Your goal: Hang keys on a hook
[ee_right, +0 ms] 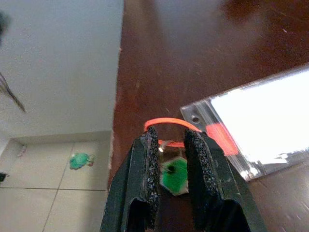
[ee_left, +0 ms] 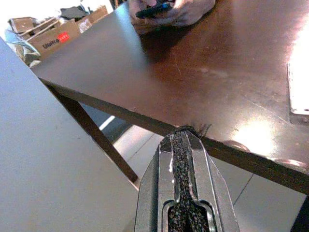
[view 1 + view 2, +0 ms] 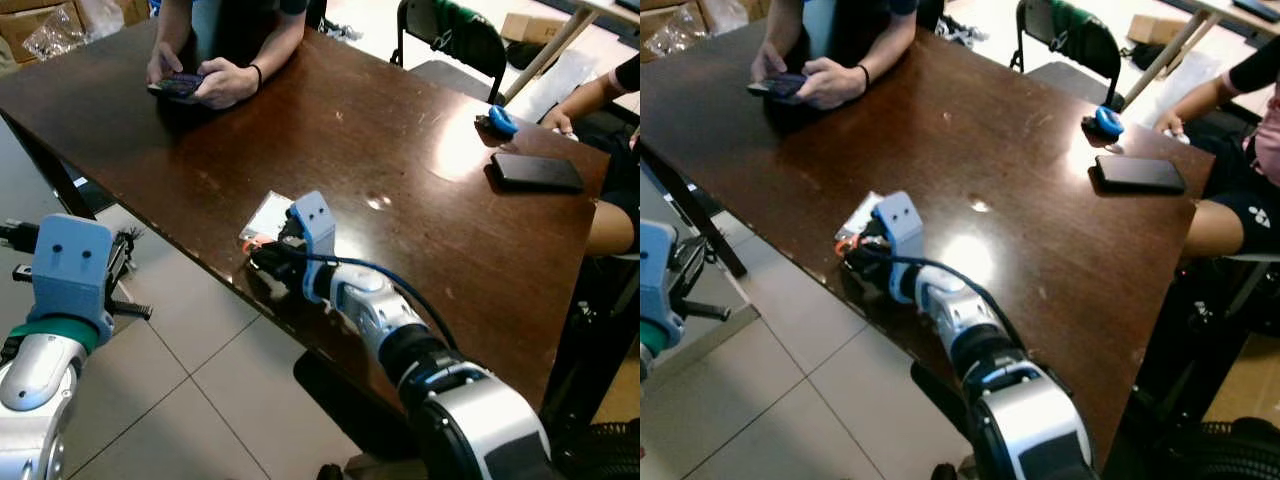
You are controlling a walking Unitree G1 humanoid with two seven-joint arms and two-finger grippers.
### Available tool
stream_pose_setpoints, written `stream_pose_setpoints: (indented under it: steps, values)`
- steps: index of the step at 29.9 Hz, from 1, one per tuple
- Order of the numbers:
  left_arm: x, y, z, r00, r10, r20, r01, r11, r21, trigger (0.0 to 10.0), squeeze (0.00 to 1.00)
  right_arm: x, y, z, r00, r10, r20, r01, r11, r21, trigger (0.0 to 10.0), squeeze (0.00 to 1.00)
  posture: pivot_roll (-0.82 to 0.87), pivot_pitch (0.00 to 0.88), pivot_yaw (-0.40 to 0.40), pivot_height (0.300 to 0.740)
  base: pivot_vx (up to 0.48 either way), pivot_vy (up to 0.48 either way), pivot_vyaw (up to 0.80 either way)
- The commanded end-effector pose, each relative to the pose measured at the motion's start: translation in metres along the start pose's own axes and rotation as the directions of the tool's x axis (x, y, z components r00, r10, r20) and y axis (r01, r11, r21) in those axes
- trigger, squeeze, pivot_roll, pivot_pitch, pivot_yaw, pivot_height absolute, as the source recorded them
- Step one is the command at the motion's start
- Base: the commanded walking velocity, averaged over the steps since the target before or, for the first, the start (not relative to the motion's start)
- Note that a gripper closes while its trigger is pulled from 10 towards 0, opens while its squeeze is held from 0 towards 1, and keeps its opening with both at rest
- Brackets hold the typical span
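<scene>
Dark brown table [image 3: 400,190] runs diagonally across the head views, from upper left to lower right, over a pale tiled floor [image 3: 190,400] at lower left.

A person at the upper left of the frame rests both hands [image 3: 205,80] on the table top around a dark phone [image 3: 178,86]. A second person's arm [image 3: 590,95] enters at the upper right edge. A black chair [image 3: 450,45] stands behind the table at upper centre.

Right arm [image 3: 440,390] rises from the lower right toward frame centre, ending at the right gripper [image 1: 169,140], which sits low over the table's near edge. In the right wrist view its two black fingers [image 1: 150,169] stand a little apart and straddle the keys [image 1: 174,175]: a green key head and a small metal ring lie between the fingers, and an orange loop [image 1: 166,122] arcs just past the fingertips. Whether the pads actually press on the keys cannot be told.

Left arm [image 3: 45,340] hangs at the lower left of the frame, off the table. In the left wrist view the left gripper [image 2: 186,140] has its fingers pressed together, with nothing between them, just short of the table edge.

A clear plastic card holder [image 1: 256,130] lies flat beside the keys, joined to the orange loop. A black phone [image 3: 535,172] lies near the right-hand table edge, and a blue object [image 3: 500,122] sits just beyond it.
</scene>
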State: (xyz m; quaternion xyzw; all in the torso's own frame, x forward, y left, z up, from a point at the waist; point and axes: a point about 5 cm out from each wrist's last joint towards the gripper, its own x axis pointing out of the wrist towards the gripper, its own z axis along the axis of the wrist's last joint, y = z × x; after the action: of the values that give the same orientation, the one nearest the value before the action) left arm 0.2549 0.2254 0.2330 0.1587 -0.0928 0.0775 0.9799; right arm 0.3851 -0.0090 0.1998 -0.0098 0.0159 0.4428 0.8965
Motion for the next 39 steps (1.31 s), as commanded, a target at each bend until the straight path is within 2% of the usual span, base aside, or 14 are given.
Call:
stream_pose_setpoints:
  steps: [1, 7, 12, 13, 14, 21, 22, 29, 38, 39]
  values:
    - [-0.006, -0.002, -0.002, 1.0, 0.0, -0.022, 0.0, 1.0, 0.001, 10.0, 0.0, 0.001, 0.003, -0.003, 1.0, 0.014, 0.002, -0.014, 1.0, 0.02, 10.0, 0.0, 0.36, 0.31, -0.007, 0.74, 0.0, 0.0, 0.0]
    - [-0.009, -0.006, -0.002, 0.999, -0.015, -0.041, 0.015, 1.0, -0.01, 10.0, 0.0, -0.001, 0.005, 0.0, 0.996, 0.084, 0.042, -0.085, 0.996, 0.033, 10.0, 0.0, 0.35, 0.303, -0.003, 0.74, 0.0, 0.0, 0.0]
    - [-0.008, -0.008, -0.001, 0.999, -0.024, -0.044, 0.024, 1.0, -0.017, 10.0, 0.0, -0.002, 0.006, -0.004, 0.993, 0.119, 0.024, -0.119, 0.993, 0.014, 10.0, 0.0, 0.35, 0.298, 0.0, 0.74, 0.0, 0.0, 0.0]
    - [-0.008, -0.009, 0.0, 0.999, -0.025, -0.048, 0.024, 1.0, -0.019, 10.0, 0.0, -0.002, 0.006, -0.005, 0.992, 0.123, 0.021, -0.124, 0.992, 0.013, 10.0, 0.39, 0.35, 0.297, 0.001, 0.74, 0.0, 0.0, 0.0]
    - [-0.009, -0.009, 0.001, 0.998, -0.025, -0.05, 0.024, 0.999, -0.02, 10.0, 0.0, -0.002, 0.007, -0.004, 0.992, 0.127, 0.021, -0.128, 0.992, 0.022, 10.0, 1.0, 0.35, 0.296, 0.001, 0.74, 0.0, 0.0, 0.0]
    - [-0.011, -0.009, 0.002, 0.998, -0.024, -0.057, 0.023, 1.0, -0.02, 10.0, 0.0, 0.001, 0.008, -0.003, 0.994, 0.108, 0.02, -0.108, 0.993, 0.036, 10.0, 1.0, 0.37, 0.299, 0.003, 0.74, 0.0, 0.0, 0.0]
    - [-0.012, -0.008, 0.003, 0.998, -0.023, -0.06, 0.022, 1.0, -0.019, 10.0, 0.0, 0.002, 0.008, -0.003, 0.995, 0.093, 0.019, -0.094, 0.995, 0.045, 10.0, 0.0, 0.37, 0.299, 0.004, 0.74, 0.0, 0.0, 0.0]
    - [-0.013, -0.008, 0.003, 0.997, -0.021, -0.07, 0.02, 1.0, -0.017, 10.0, 0.0, 0.006, 0.01, 0.003, 0.997, 0.072, 0.041, -0.076, 0.992, 0.105, 10.0, 0.0, 0.38, 0.301, 0.008, 0.74, 0.0, 0.0, 0.0]
    - [-0.013, -0.01, 0.003, 0.997, -0.021, -0.077, 0.019, 1.0, -0.021, 10.0, 0.0, 0.01, 0.011, 0.01, 0.997, 0.055, 0.047, -0.06, 0.993, 0.105, 10.0, 0.0, 0.39, 0.307, 0.007, 0.74, 0.0, 0.0, 0.0]
    - [-0.014, -0.01, 0.003, 0.997, -0.02, -0.078, 0.019, 1.0, -0.021, 10.0, 0.0, 0.011, 0.011, 0.009, 0.998, 0.047, 0.038, -0.051, 0.993, 0.11, 9.1, 0.0, 0.39, 0.311, 0.006, 0.74, 0.0, 0.0, 0.0]
